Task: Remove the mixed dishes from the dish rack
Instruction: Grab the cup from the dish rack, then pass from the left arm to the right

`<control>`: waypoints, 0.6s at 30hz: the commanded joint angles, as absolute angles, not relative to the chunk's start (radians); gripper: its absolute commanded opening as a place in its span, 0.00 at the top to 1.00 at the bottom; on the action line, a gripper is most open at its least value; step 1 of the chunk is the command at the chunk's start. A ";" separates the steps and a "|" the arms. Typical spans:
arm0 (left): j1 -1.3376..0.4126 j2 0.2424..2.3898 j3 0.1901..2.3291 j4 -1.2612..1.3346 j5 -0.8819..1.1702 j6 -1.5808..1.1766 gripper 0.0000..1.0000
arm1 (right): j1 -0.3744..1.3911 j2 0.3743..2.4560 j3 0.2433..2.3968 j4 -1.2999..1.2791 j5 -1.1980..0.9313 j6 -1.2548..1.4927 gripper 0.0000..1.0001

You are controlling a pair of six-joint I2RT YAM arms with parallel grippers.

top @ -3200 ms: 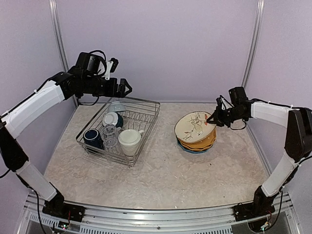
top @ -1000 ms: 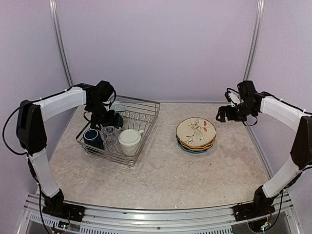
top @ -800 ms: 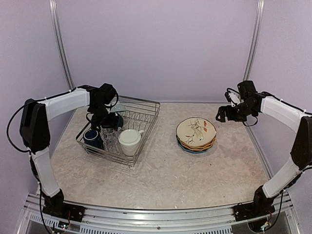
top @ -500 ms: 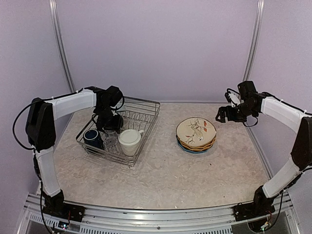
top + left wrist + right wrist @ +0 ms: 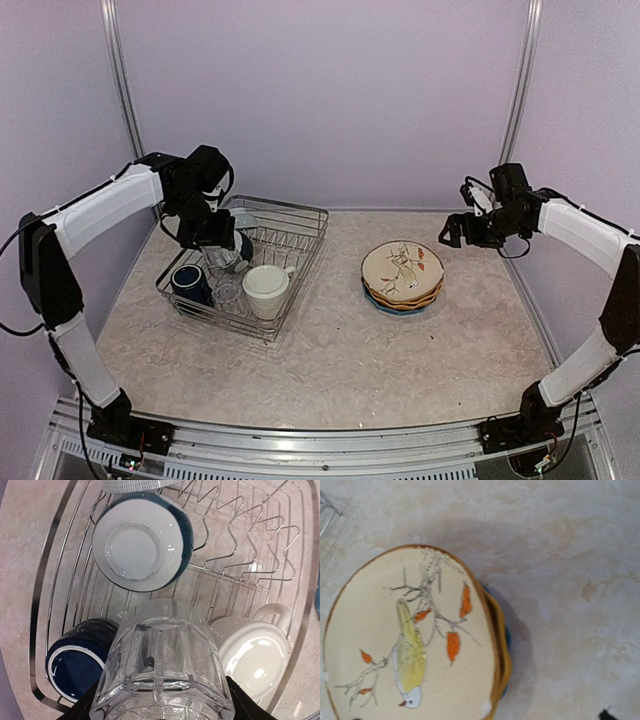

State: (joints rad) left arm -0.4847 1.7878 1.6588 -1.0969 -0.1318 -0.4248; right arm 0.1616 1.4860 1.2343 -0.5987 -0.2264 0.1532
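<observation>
My left gripper is shut on a clear glass, its black fingers on either side of it, just above the dish rack. Below in the rack lie a navy mug, a large cream mug, a teal bowl showing its white base, and another glass. The cream floral plate tops a stack over the yellow plate and the blue plate on the table. My right gripper hangs open and empty behind and right of the stack.
A pale ribbed dish sits at the rack's far end. The rack's wire dividers stand up on its right half. Purple walls close in the back and both sides of the marbled table.
My left gripper has closed on the glass in the rack and risen a little with it as the left arm lifted. The right arm has opened its gripper and drawn back from the plates.
</observation>
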 commanded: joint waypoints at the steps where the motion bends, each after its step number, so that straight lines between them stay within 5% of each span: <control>1: -0.468 1.640 1.730 -1.128 -0.066 -0.407 0.77 | 0.208 1.462 1.231 -0.565 -0.262 0.195 0.00; 7: -0.423 1.523 1.674 -0.896 0.250 -0.439 0.82 | 0.353 1.489 1.249 -0.438 -0.366 0.306 0.00; 18: -0.428 1.471 1.332 0.013 0.760 -0.900 0.95 | 0.579 1.526 1.202 0.220 -0.636 0.671 0.00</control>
